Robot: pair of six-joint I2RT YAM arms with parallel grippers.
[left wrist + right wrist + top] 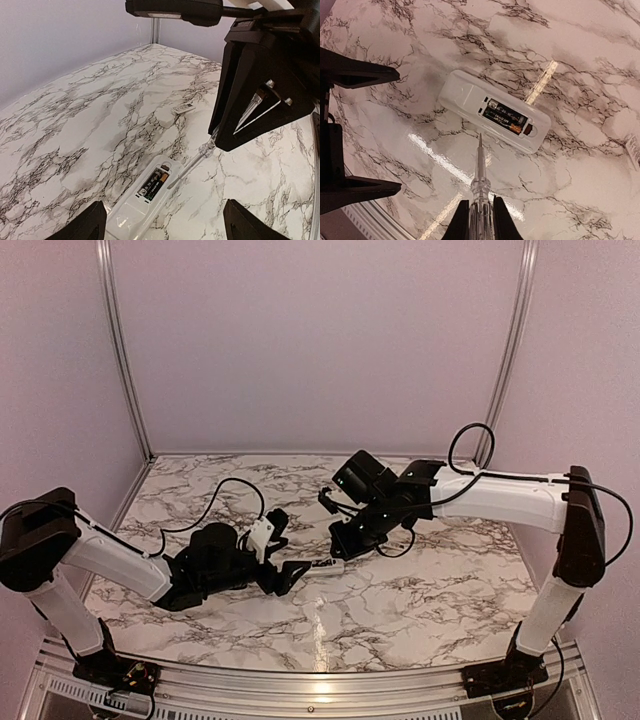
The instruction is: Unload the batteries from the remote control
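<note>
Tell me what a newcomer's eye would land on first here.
The white remote control lies back-up on the marbled table, its cover off and a dark battery showing in the bay. The right gripper clamps a clear-handled screwdriver pointing at it. The left gripper hangs open by the remote's plain end.

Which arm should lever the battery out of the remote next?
Right, likely: the right claw grips the screwdriver, tip almost at the battery in the open remote control. The left claw is open, empty.
</note>
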